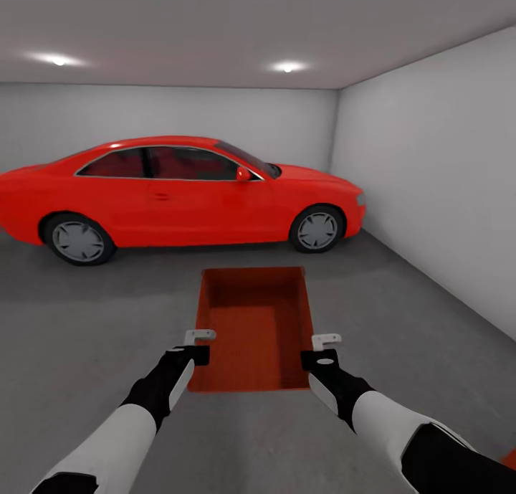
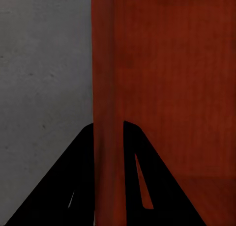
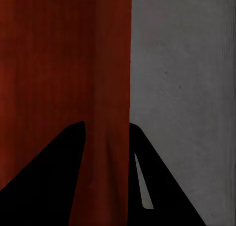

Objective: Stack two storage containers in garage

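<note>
In the garage [image 1: 430, 164], one storage container [image 1: 252, 329] sits at the centre of the head view, held between both arms over the dark concrete floor [image 1: 86, 315], with a red car [image 1: 179, 193] parked beyond it at twelve o'clock. The left gripper [image 1: 195, 345] is clamped on the container's nine o'clock wall — the left wrist view shows a dark finger on each side of the orange-red wall [image 2: 108, 137] — and the right gripper [image 1: 324, 350] is likewise closed over the three o'clock wall [image 3: 105, 137]. Whether the bin already rests on the floor or hangs just above it I cannot tell. A sliver of orange-red [image 1: 509, 459] at the five o'clock corner may be the second container, though too little shows to be sure. To set this one down well, I judge both arms should lower together, keeping the bin level, and release only once the bottom lies flat — leaving the rim free and square for stacking.
</note>
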Controlling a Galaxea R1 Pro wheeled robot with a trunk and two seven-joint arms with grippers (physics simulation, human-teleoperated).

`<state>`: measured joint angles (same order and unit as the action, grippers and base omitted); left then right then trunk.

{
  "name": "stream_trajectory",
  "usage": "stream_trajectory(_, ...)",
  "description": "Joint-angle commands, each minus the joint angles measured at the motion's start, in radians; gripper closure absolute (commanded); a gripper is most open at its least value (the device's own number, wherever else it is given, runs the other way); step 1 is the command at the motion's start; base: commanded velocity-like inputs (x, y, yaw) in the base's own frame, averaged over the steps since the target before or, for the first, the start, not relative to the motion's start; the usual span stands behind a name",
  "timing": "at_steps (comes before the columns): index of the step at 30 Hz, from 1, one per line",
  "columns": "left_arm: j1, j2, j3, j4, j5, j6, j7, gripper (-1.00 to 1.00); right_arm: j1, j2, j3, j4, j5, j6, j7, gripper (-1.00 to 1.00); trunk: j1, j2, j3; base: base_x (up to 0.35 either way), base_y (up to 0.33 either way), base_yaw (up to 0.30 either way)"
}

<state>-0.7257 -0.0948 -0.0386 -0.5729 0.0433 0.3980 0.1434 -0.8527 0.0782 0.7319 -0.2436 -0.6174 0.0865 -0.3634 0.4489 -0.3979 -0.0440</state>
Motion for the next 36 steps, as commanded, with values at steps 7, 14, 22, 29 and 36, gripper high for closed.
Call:
stream_trajectory(7,0.0,-0.005,-0.006,0.001,0.015,0.005,0.012,1.0,-0.002,0.0,-0.02,-0.02,0.023,0.009,-0.085,1.0,0.001,-0.002,-0.002,0.322,0.0,-0.285)
stream_trajectory(14,0.001,-0.005,-0.006,0.001,0.015,0.005,0.012,1.0,-0.002,0.0,-0.02,-0.02,0.023,0.009,-0.083,1.0,0.001,-0.002,-0.002,0.322,0.0,-0.286)
stream_trajectory(22,0.0,-0.005,-0.006,0.001,0.015,0.005,0.012,1.0,-0.002,0.0,-0.02,-0.02,0.023,0.009,-0.083,1.0,0.001,-0.002,-0.002,0.322,0.0,-0.286)
stream_trajectory(29,0.0,-0.005,-0.006,0.001,0.015,0.005,0.012,1.0,-0.002,0.0,-0.02,-0.02,0.023,0.009,-0.083,1.0,0.001,-0.002,-0.002,0.322,0.0,-0.286)
stream_trajectory(36,0.0,-0.005,-0.006,0.001,0.015,0.005,0.012,1.0,-0.002,0.0,-0.02,-0.02,0.023,0.009,-0.083,1.0,0.001,-0.002,-0.002,0.322,0.0,-0.286)
